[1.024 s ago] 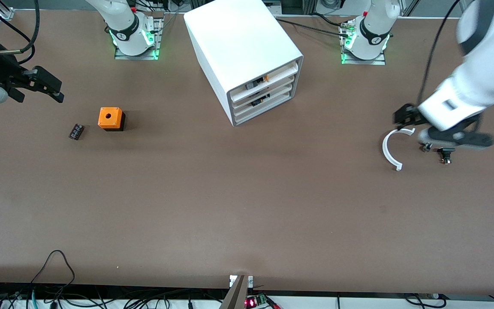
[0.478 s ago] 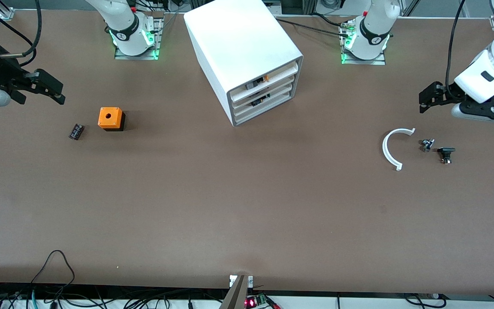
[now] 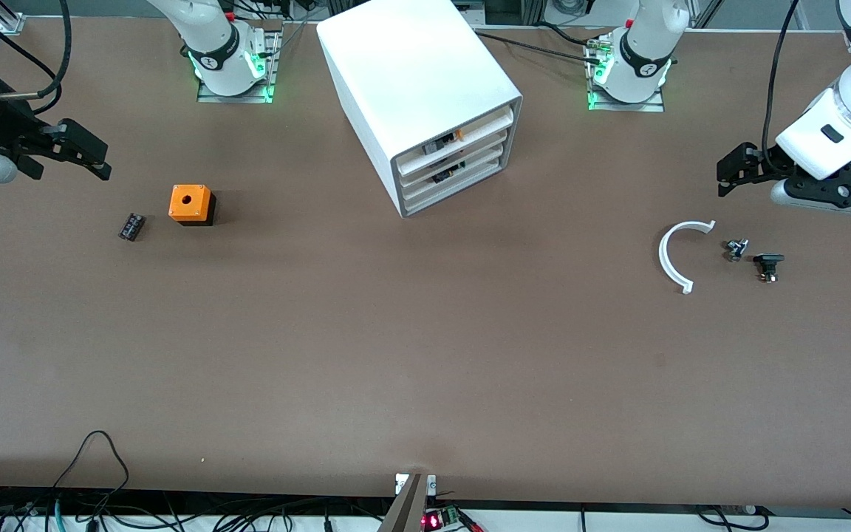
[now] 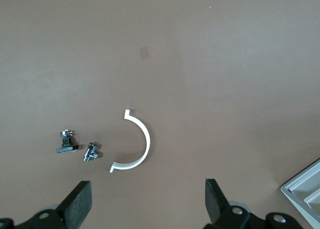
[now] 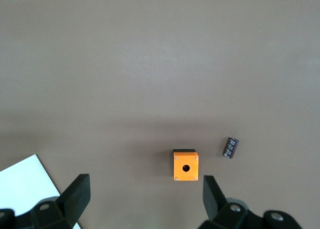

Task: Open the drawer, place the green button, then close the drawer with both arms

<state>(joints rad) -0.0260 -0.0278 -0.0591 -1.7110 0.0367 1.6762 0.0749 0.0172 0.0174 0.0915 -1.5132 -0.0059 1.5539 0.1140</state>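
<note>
The white cabinet (image 3: 418, 89) stands at the middle of the table near the arm bases. Its stacked drawers (image 3: 455, 164) face the front camera at an angle, none pulled out. Small parts show in the gaps between them. The button is not in view. My left gripper (image 3: 728, 176) is open and empty, up over the table at the left arm's end; its wrist view shows the white arc and two small black-and-metal parts on the table. My right gripper (image 3: 103, 166) is open and empty at the right arm's end; its wrist view shows it (image 5: 145, 195) close by the orange box (image 5: 185, 165).
A white C-shaped arc (image 3: 673, 255) and two small black-and-metal parts (image 3: 736, 249) (image 3: 767, 264) lie near the left gripper. The orange box (image 3: 190, 204) with a round hole and a small black part (image 3: 131, 226) lie near the right gripper. Cables run along the table's front edge.
The left arm has lifted away from over the small parts beside the white arc and swung toward its end of the table. The right gripper has barely moved.
</note>
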